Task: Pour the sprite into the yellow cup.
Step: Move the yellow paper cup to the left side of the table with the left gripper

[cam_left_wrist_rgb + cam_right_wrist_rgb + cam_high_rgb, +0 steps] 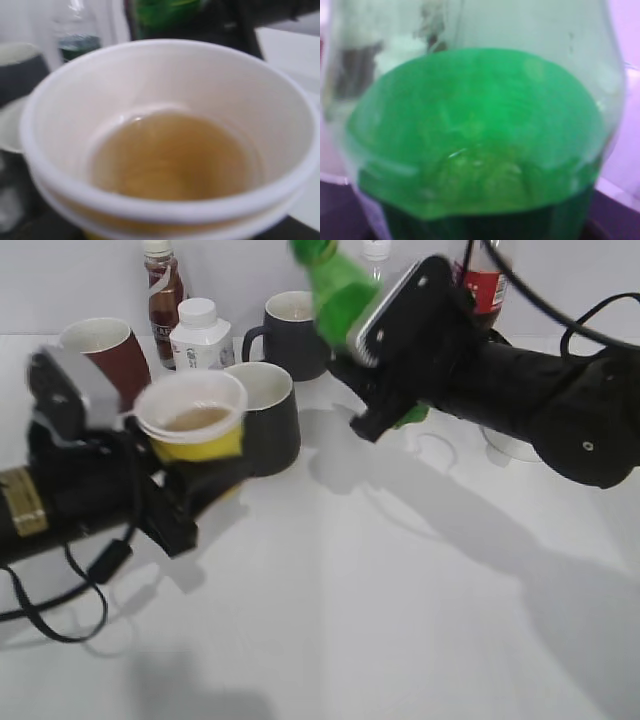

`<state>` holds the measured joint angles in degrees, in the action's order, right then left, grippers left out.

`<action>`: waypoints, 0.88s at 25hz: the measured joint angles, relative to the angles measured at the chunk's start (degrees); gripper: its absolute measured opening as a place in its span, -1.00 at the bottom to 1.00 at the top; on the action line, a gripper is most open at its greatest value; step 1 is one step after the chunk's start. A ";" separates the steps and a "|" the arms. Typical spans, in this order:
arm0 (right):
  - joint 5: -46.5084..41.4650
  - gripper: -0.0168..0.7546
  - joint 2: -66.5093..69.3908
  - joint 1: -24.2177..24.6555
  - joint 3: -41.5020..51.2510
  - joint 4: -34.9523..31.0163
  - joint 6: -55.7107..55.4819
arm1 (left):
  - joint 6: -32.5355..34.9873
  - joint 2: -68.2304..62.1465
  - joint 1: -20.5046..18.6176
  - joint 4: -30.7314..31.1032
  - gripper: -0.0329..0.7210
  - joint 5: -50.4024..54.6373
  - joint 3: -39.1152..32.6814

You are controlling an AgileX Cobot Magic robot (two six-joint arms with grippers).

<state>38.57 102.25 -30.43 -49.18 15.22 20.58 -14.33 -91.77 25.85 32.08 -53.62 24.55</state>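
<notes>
The yellow cup (196, 443) is held off the table at the left by my left gripper (178, 490), which is shut on its lower wall. The cup holds a little pale brownish liquid, and its white inside fills the left wrist view (165, 85). The sprite (338, 292), a green bottle, is held in the air at the back centre by my right gripper (392, 390), which is shut on its body. It tilts with its neck up and to the left, to the right of the cup and apart from it. It fills the right wrist view (475, 130).
Behind the cup stand a red-brown paper cup (108, 346), a black mug (272, 412), a dark handled mug (294, 332), a white bottle (200, 335) and a brown drink bottle (163, 285). A red-labelled cola bottle (486, 285) is behind the right arm. A cable (60, 610) loops at front left.
</notes>
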 joint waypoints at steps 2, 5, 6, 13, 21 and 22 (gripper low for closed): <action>0.95 0.18 -0.05 0.00 0.00 -1.35 -5.21 | 0.00 2.01 -1.53 -1.24 0.15 1.50 -0.32; 1.38 0.18 -0.05 0.00 0.00 -4.00 -11.29 | 0.00 4.18 -4.37 -2.68 0.15 4.37 -0.52; 1.67 0.18 -0.05 0.00 0.00 -4.67 -12.87 | 0.00 4.70 -5.59 -2.82 0.15 5.27 -0.52; 2.69 0.18 0.30 0.00 0.00 -11.39 -16.18 | 0.00 4.75 -14.19 -3.48 0.15 6.42 -0.52; 3.13 0.18 4.18 0.00 -0.06 -15.94 -16.52 | 4.08 -1.60 -18.03 -9.92 0.15 1.07 -0.52; 3.35 0.18 4.46 0.00 -0.06 -16.03 -16.52 | 4.69 -3.03 -18.03 -10.59 0.15 -0.64 -0.52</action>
<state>41.91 106.70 -30.43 -49.24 -0.82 4.05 -9.64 -94.80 7.81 21.49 -54.26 24.03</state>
